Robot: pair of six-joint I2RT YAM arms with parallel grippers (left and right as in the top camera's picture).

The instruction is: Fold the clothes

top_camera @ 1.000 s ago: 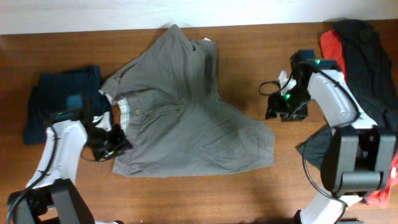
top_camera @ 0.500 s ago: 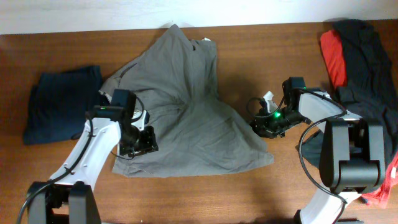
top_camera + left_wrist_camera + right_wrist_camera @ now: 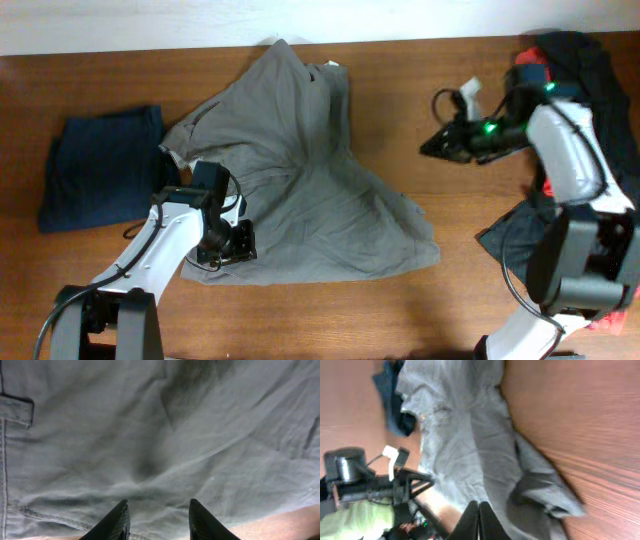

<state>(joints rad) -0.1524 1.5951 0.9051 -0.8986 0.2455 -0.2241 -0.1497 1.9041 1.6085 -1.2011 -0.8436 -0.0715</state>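
The clothes, a pair of grey-khaki shorts (image 3: 300,190), lie spread and rumpled in the middle of the table. My left gripper (image 3: 228,243) is low over their front left part. In the left wrist view its gripper (image 3: 158,507) is open, with wrinkled cloth (image 3: 160,435) lying under and between the fingers and a strip of table below. My right gripper (image 3: 432,148) hangs to the right of the shorts, apart from them. In the right wrist view its gripper (image 3: 479,510) is shut with nothing between the fingers, and the shorts (image 3: 465,445) lie beyond.
A folded dark navy garment (image 3: 95,165) lies at the left. Black and red garments (image 3: 580,80) are piled at the back right, behind my right arm. More dark cloth (image 3: 510,235) lies near the right arm's base. The table's back edge meets a white wall.
My right gripper shut and drew back up and to the right, away from the shorts' right hem. My left gripper moved rightward onto the shorts, then slightly toward the front edge.
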